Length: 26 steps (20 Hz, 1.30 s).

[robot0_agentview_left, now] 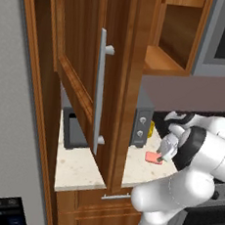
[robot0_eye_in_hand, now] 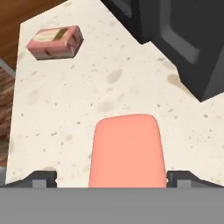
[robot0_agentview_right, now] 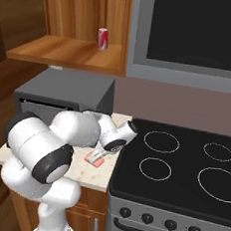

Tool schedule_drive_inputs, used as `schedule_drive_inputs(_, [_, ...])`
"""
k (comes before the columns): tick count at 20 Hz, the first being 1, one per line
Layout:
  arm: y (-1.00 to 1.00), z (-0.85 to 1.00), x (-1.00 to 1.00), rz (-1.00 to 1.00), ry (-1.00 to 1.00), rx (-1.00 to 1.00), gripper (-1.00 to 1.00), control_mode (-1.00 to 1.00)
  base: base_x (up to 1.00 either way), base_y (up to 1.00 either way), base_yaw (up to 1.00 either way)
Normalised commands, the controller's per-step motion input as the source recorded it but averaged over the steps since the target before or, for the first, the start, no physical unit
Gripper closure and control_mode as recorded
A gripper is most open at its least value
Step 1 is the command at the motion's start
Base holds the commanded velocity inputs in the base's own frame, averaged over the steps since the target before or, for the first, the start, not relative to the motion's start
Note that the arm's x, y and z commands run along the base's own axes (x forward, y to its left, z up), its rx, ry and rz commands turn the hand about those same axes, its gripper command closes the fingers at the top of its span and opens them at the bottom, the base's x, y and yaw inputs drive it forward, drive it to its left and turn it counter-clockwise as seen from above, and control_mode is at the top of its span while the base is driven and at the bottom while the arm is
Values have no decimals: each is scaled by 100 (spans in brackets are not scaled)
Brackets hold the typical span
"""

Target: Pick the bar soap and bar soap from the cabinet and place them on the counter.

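On the desk (robot0_eye_in_hand: 65, 113), 1 boxed bar soap (robot0_eye_in_hand: 55, 42) lies far left. The other bar soap (robot0_eye_in_hand: 127, 151) sits between the tool (robot0_eye_in_hand: 111, 178) fingertips, probably released, though I cannot tell. A careless retreat could drag it toward the edge.

Plain salmon-pink bar soap (robot0_eye_in_hand: 127, 151), flat, rounded corners, lies face-up on the beige speckled worktop (robot0_eye_in_hand: 65, 109), long axis running away from the hand camera; seen small and pink near the worktop's front edge in the left base view (robot0_agentview_left: 153, 157) and just beside the stove edge in the right base view (robot0_agentview_right: 94, 158). Second bar soap (robot0_eye_in_hand: 55, 42), boxier, pink with a tan label on top, lies flat on the same worktop, well apart from the first, close to the worktop edge. Cabinet (robot0_agentview_left: 90, 58): reddish-brown wood, raised-panel door swung open, long vertical silver bar handle; wooden shelf visible inside, with a red and white can on it.
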Motion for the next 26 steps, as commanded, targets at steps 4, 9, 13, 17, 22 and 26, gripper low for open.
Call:
schedule_drive_inputs(4, [13, 51, -56, 1, -8, -2, -100, -100, 0, 0, 0])
schedule_drive_inputs(9, [11, 70, -52, 0, -7, -7, -100, -100, 0, 0, 0])
schedule_drive_inputs(13, [7, 81, -47, 0, -6, -8, -100, -100, 0, 0, 0])
schedule_drive_inputs(17, [2, 72, -51, 0, -5, -6, -100, -100, 0, 0, 0])
schedule_drive_inputs(22, [0, 66, -51, 0, -6, -1, -100, -100, 0, 0, 0])
schedule_drive_inputs(26, [0, 76, -49, 0, -10, 0, -100, -100, 0, 0, 0])
